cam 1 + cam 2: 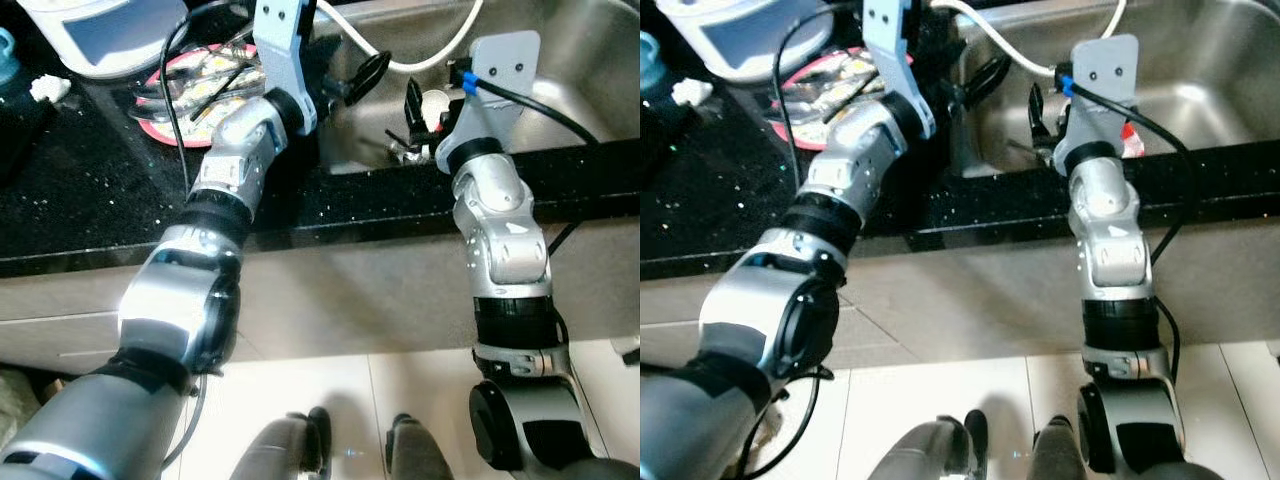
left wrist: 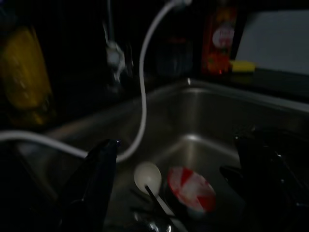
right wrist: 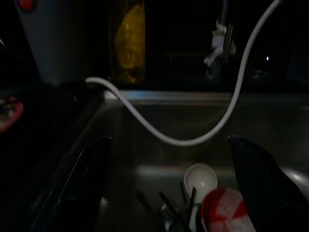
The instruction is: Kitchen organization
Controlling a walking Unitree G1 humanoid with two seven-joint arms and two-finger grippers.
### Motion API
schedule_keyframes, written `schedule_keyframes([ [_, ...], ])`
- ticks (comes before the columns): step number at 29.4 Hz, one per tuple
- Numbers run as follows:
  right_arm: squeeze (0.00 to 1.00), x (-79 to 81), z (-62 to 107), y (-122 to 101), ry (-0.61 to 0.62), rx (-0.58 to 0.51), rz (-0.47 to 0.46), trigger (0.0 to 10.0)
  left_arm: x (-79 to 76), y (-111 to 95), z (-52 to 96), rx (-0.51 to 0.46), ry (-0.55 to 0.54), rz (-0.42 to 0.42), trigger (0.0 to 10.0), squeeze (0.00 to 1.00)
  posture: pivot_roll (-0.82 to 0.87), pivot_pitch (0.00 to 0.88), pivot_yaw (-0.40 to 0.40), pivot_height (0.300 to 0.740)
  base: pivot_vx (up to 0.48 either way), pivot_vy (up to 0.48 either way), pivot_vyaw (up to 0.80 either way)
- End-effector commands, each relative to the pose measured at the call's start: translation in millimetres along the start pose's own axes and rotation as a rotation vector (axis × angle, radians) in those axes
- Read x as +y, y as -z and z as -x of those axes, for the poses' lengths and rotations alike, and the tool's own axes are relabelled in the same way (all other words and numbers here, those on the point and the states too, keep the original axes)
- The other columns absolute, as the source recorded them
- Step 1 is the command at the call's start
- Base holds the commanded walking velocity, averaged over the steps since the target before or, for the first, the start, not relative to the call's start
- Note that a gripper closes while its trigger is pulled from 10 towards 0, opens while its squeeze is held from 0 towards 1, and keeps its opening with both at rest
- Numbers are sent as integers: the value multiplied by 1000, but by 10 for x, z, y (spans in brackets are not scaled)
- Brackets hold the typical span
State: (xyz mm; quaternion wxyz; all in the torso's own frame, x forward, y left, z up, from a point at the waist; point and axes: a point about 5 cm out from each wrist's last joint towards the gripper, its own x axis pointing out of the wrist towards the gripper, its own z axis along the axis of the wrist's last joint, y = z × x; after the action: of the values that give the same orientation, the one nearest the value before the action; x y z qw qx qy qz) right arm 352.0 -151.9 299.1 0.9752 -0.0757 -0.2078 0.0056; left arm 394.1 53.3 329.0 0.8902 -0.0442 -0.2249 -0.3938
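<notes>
Both silver arms reach over the near edge of a black, speckled stone counter (image 1: 90,190) into a brushed stainless-steel sink (image 1: 560,70). The left gripper (image 1: 355,80) hangs over the sink's left side, its 2 long black fingers spread apart and grasping nothing. The right gripper (image 1: 412,118) sits just right of it, low over the basin's near edge, fingers likewise parted and empty.

On the sink floor, beneath the right gripper, lie a small round white ladle-like scoop (image 2: 147,176), a red-and-white patterned rounded piece (image 2: 192,189) touching it, and some thin dark utensils, too dim to identify. A smooth white hose (image 3: 193,140) droops in a curve across the basin from the tap area.

On the counter left of the sink rests a round pink-rimmed plate (image 1: 175,135) with utensils lying on it. At the far rim stand a yellow translucent bottle (image 3: 126,41) and an orange bottle (image 2: 222,43) whose label is unreadable.
</notes>
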Motion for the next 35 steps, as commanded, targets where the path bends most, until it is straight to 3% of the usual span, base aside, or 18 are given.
schedule_keyframes([
  [1,0,41,-3,11,-6,-4,-16,10000,129,-4,108,23,-53,-35,10000,1000,-64,64,179,740,0,0,0],
  [7,0,43,-9,11,-4,-10,-17,10000,205,-41,174,36,-87,-60,10000,1000,-64,61,183,740,0,0,0],
  [8,0,35,-9,8,0,-12,-18,10000,298,-62,249,68,-113,-93,10000,0,-57,61,184,740,0,0,0],
  [9,0,35,-9,8,0,-12,-18,10000,298,-62,249,68,-113,-93,10000,0,-57,61,184,740,0,0,0],
  [10,0,-21,6,38,14,-5,-13,10000,678,-44,574,232,-196,-127,10000,0,-27,69,177,740,0,0,0],
  [11,0,-21,6,38,14,-5,-13,10000,678,-44,574,232,-196,-127,10000,0,-27,69,177,740,0,0,0],
  [13,0,-82,25,78,30,6,-6,10000,1176,-84,1149,449,-365,-133,10000,0,-21,71,177,740,0,0,0],
  [14,0,-82,25,78,30,6,-6,10000,1176,-84,1149,449,-365,-133,10000,0,-21,71,177,740,0,0,0],
  [15,0,-90,30,88,32,9,-5,10000,1298,-101,1329,502,-428,-124,10000,0,-21,71,177,740,0,0,0],
  [16,0,-90,30,88,32,9,-5,10000,1298,-101,1329,502,-428,-124,10000,0,-21,71,177,740,0,0,0],
  [18,0,-76,26,98,29,9,-8,10000,1460,-101,1584,560,-595,-167,10000,0,-13,73,175,740,0,0,0],
  [22,0,-63,25,102,26,9,-11,10000,1502,-65,1678,548,-690,-151,10000,0,-18,74,173,740,0,0,0],
  [29,0,-84,32,107,28,8,-7,10000,1462,-91,1590,481,-667,-123,10000,0,-27,63,167,740,0,0,0],
  [31,0,-90,33,109,28,7,-7,10000,1452,-139,1547,435,-662,-118,10000,0,-26,60,166,740,0,0,0],
  [32,0,-92,30,107,29,5,-7,10000,1425,-219,1481,361,-643,-129,10000,0,-24,55,164,740,0,0,0],
  [33,0,-92,30,108,28,3,-9,10000,1376,-288,1413,297,-618,-173,10000,0,-18,47,162,740,0,0,0],
  [34,0,-92,30,108,28,3,-9,10000,1376,-288,1413,297,-618,-173,10000,0,-18,47,162,740,0,0,0],
  [35,0,-89,32,111,26,-1,-14,10000,1285,-340,1343,237,-579,-233,10000,0,-11,33,156,740,0,0,0],
])
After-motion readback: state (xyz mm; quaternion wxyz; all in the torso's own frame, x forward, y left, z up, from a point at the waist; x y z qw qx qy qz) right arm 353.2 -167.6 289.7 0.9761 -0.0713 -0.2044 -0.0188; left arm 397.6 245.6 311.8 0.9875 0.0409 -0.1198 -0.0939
